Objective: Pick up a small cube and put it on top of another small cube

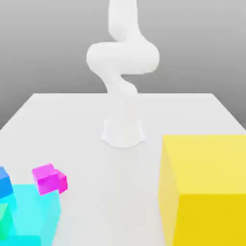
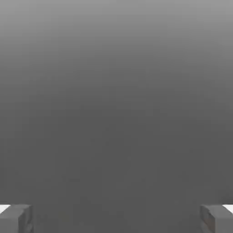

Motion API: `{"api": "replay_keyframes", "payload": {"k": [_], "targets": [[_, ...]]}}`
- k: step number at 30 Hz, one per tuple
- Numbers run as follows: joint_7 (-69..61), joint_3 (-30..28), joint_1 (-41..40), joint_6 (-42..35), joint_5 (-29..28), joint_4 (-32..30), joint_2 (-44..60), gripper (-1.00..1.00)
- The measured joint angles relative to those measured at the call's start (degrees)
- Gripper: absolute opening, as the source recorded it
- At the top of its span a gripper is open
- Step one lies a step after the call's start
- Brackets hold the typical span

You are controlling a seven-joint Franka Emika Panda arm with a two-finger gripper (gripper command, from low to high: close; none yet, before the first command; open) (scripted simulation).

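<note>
Two pink pieces catch my eye first: a bright magenta cube (image 1: 46, 178) and, touching it on the side toward the exterior view's right, a redder pink block (image 1: 62, 182) that is partly hidden behind it. The magenta one, which I take to be the small cube to be lifted, sits at the far edge of the big cyan cube (image 1: 37, 211); whether it rests on it or just behind it I can't tell from where I stand. It looks tilted, too. Toward the exterior view's left of the cyan cube's far edge is a small blue cube (image 1: 5, 182), cut off by the picture's edge, and nearer, against the cyan cube, a green block (image 1: 4, 222). Across from the cyan cube, well apart from it, stands a huge yellow cube (image 1: 211, 166).

The gripper (image 2: 116, 219) is spread wide, with nothing between its fingers. So the job looks to be at its very start, the reach for the cube. The next move, I'd say, is to bring the open gripper over the cyan cube, turn it to match the magenta cube's slant and come down without nudging the pink block beside it (a tight squeeze, by the look of it).

The bench (image 1: 105, 192) is pale, smooth and nearly white, and the white arm (image 1: 123, 57) rises from it beyond the cyan cube. Behind it all the room is plain grey, darker lower down.
</note>
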Motion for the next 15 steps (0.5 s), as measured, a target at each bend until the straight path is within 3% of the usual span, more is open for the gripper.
{"api": "replay_keyframes", "payload": {"k": [15], "targets": [[5.56,-9.07,-12.48,19.45,-2.8,-19.53,31.98,0.0]]}}
